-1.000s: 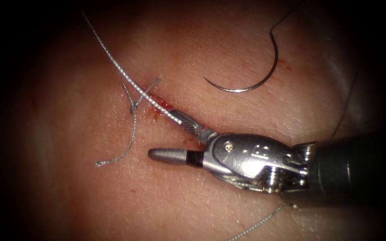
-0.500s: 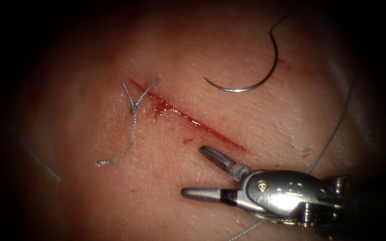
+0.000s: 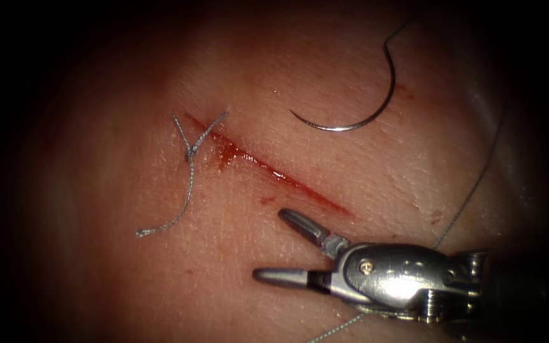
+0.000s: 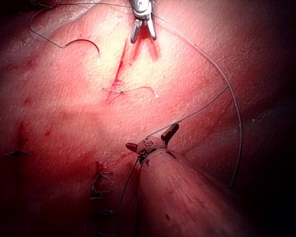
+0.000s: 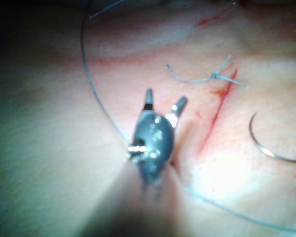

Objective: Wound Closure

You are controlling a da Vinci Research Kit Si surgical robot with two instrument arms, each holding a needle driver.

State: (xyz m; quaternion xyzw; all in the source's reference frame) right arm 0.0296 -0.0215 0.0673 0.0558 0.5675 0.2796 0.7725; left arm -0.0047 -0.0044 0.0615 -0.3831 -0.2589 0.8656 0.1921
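Here, in the endoscope view, the tissue [image 3: 128, 273] presents a pale pink, finely creased, slightly glossy surface fading into dark surroundings. The cut [image 3: 268, 168] is a thin, straight red line running diagonally, with red fluid [image 3: 223, 155] pooled near its upper end. A knotted stitch [image 3: 190, 151] sits at that end, its frayed cut ends of thread [image 3: 182, 206] lying on the left side. The needle [image 3: 366, 121], a thin polished metal arc, lies free on the tissue right of the cut, not inserted. The right tool [image 3: 274, 244], polished steel with ribbed inner faces, has its jaws spread wide and holds nothing. Thread [image 3: 471, 194] crosses the surface near its shaft.

In the left wrist view, the left tool [image 4: 152, 138] has its dark jaws parted; the thread [image 4: 202, 106] passes close by them, and whether it is gripped cannot be determined.

In the right wrist view, the right tool [image 5: 165, 102] is open and empty beside the cut [image 5: 214, 116].
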